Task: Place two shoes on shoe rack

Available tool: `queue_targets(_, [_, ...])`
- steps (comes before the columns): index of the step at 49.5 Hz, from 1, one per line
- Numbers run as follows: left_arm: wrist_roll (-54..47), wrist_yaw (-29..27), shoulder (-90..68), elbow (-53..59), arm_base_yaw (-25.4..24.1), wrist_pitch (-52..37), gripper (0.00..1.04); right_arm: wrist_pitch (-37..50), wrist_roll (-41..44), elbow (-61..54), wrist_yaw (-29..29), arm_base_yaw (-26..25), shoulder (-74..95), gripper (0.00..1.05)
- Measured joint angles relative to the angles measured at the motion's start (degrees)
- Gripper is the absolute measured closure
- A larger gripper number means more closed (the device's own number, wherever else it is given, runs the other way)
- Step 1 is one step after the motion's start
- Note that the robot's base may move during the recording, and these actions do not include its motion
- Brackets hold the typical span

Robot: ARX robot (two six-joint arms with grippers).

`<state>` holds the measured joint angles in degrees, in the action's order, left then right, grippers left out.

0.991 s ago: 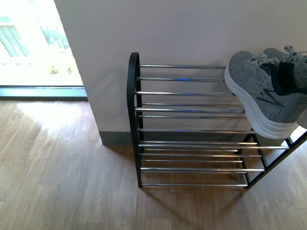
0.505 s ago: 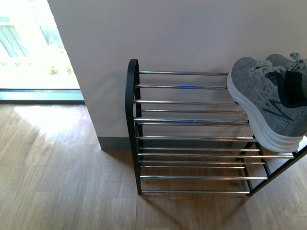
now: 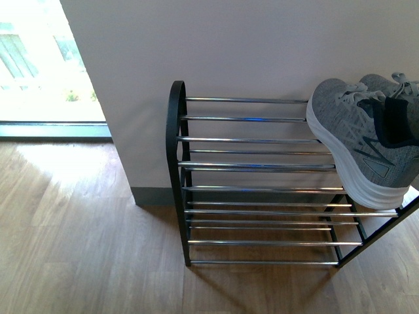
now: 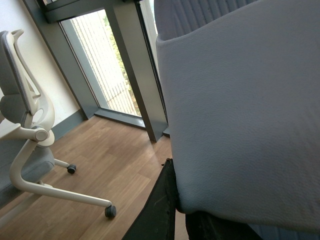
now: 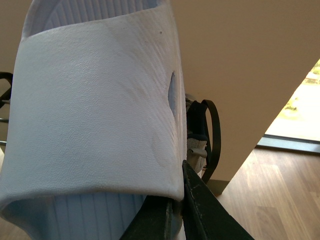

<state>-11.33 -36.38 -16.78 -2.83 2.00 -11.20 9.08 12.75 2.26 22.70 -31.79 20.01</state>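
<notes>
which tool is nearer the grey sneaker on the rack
Likely right: the right tool sees the grey sneaker close behind its slipper; the left tool faces a window and office chair, no rack.

Grey knit sneaker with white sole [image 3: 363,140] blocks right end of black-framed chrome-rod shoe rack [image 3: 252,180]; rods leftward bare; pale wall [image 3: 229,46] close behind.

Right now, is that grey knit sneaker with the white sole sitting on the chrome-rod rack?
Yes. The grey sneaker rests tilted, toe up, on the rack's upper rods at its right end.
</notes>
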Motion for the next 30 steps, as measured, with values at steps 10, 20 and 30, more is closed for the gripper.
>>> queue_targets(10, [0.0, 0.07, 0.0, 0.0, 0.0, 0.0, 1.02, 9.29, -3.85, -0.52, 1.86, 1.68, 2.86, 1.03])
queue_targets(20, [0.0, -0.02, 0.0, 0.0, 0.0, 0.0, 1.02, 17.97, -6.82, 6.93, -10.95, 14.49, 16.33, 1.03])
queue_targets(30, [0.0, 0.04, 0.0, 0.0, 0.0, 0.0, 1.02, 20.96, -5.14, 20.35, -23.61, 29.73, 35.28, 1.03])
